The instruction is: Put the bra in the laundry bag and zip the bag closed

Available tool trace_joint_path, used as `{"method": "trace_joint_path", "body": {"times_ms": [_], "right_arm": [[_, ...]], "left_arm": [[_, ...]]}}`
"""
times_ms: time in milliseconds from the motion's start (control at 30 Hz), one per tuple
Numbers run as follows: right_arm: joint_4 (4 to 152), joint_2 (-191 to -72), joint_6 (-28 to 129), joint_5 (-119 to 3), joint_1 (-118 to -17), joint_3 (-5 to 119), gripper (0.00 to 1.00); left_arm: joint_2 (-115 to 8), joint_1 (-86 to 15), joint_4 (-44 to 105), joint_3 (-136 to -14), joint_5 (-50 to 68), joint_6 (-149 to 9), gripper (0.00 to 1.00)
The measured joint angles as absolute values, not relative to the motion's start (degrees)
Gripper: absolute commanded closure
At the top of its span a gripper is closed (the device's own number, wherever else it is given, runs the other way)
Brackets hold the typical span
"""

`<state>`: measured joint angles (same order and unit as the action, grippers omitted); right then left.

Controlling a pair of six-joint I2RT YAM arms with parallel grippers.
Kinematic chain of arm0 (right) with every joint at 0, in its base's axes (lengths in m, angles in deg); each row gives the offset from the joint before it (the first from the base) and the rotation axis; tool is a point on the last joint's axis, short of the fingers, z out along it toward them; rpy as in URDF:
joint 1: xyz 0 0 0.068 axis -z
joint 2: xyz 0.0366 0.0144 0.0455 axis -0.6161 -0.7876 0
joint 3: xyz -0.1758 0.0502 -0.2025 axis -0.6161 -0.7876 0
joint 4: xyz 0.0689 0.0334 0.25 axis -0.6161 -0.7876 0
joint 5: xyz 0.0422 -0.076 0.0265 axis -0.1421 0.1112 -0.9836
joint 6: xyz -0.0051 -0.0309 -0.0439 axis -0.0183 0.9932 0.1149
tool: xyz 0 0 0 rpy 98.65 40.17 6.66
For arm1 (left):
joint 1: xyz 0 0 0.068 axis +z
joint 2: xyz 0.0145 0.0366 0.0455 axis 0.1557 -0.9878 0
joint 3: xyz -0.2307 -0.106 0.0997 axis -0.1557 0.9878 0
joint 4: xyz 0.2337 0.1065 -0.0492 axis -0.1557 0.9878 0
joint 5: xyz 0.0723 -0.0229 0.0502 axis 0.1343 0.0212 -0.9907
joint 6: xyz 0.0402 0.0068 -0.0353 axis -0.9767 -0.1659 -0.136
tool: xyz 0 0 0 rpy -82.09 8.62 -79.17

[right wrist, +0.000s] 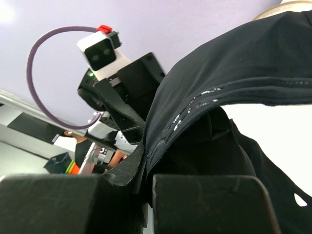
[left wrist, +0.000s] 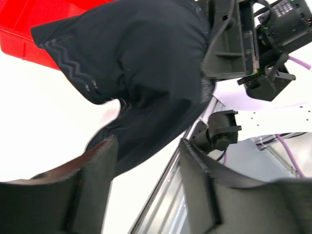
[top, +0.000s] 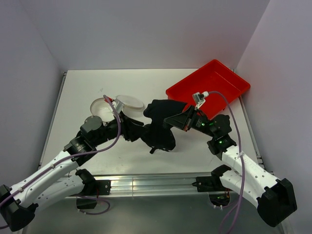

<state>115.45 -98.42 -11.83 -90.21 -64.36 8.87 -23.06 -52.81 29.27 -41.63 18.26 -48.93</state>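
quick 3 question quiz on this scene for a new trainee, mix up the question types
1. True or false: the black bra is already inside the laundry bag.
2. Fill in: the left tool has its fingers ___.
3. Which tool is shut on the bra? A) left tool B) right tool C) neither

Key: 1 false, it hangs outside the bag; 2 open; 3 B.

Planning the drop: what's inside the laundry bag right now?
Only pale mesh shows inside the laundry bag; nothing dark. The left arm covers its near edge. The bra hangs outside, pinched in the right gripper.
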Motion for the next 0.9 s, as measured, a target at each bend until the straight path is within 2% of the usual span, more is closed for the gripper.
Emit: {"method": "trace_joint_path", "body": {"times_ms": [233, 367, 467, 500, 567, 600, 667, 700, 767, 800, 867, 900], "right_arm": [[119.08, -98.77, -14.96, -92.92, -64.34, 8.87, 1.00], [121.09, -99.31, -16.84, -93.80, -64.36, 8.87, 1.00], [122.46, -99.38, -17.91, -94.17, -64.36, 8.85, 1.00], [122.86, -99.38, -18.23, -94.21, -64.36, 8.85, 1.00], [123.12, -99.38, -18.63, -94.19, -64.36, 8.83, 1.00], [123.14, -99.38, -18.80, -94.19, -64.36, 8.83, 1.00], [123.14, -99.38, -19.11, -94.19, -64.36, 8.80, 1.00], [123.14, -99.38, -19.13, -94.19, -64.34, 8.78, 1.00], [123.14, -99.38, -19.13, -94.21, -64.25, 8.65, 0.98], [122.90, -99.38, -19.07, -94.26, -63.92, 8.54, 0.80], [120.76, -99.33, -17.51, -94.26, -63.07, 8.54, 0.52], [117.09, -99.03, -15.70, -93.99, -62.59, 8.98, 0.26]], "left_arm": [[-23.06, -53.10, 28.59, -41.63, 17.82, -50.46, 0.33], [-23.73, -53.58, 25.66, -41.63, 20.09, -50.57, 0.35], [-25.72, -54.78, 23.65, -41.63, 22.59, -50.50, 0.46], [-26.44, -55.33, 23.30, -41.63, 23.28, -50.57, 0.57], [-27.58, -56.31, 23.19, -41.63, 24.12, -50.46, 0.69], [-27.97, -56.66, 23.24, -41.63, 24.38, -50.53, 0.83], [-28.26, -57.14, 23.48, -41.63, 24.38, -50.53, 0.97], [-28.21, -57.25, 23.61, -41.63, 24.31, -50.55, 1.00], [-27.69, -57.43, 23.80, -41.63, 23.74, -50.53, 1.00], [-27.21, -57.43, 23.98, -41.63, 23.48, -50.53, 1.00], [-26.20, -57.43, 24.17, -41.63, 23.28, -50.44, 1.00], [-25.77, -57.43, 24.24, -41.65, 23.28, -50.39, 1.00]]}}
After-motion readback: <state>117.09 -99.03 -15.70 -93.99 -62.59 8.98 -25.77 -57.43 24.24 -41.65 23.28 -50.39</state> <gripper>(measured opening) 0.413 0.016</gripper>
